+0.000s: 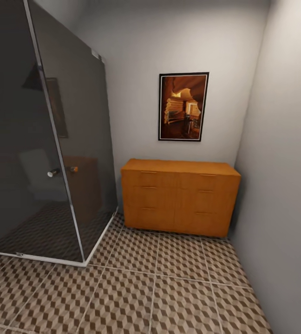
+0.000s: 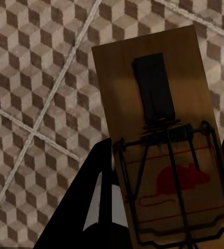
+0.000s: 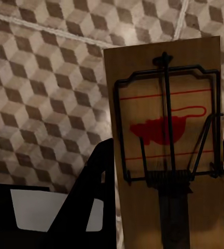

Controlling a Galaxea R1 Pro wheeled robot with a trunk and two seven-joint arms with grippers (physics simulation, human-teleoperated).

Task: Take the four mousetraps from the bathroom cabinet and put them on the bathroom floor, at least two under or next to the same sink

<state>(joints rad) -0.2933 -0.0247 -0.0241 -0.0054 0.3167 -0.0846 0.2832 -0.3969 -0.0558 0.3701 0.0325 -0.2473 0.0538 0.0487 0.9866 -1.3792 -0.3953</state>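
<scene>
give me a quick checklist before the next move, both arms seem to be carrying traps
1. Left gripper holds a mousetrap: ok.
2. Right gripper holds a second mousetrap: ok.
3. Bathroom floor below both traps, cube-pattern tiles: ok.
4. Cabinet drawers shut, remaining traps inside: cannot tell.
5. Sink in sight to place beside: not ok.
6. Shower enclosure near on the left, clearance for turning: cannot tell.
</scene>
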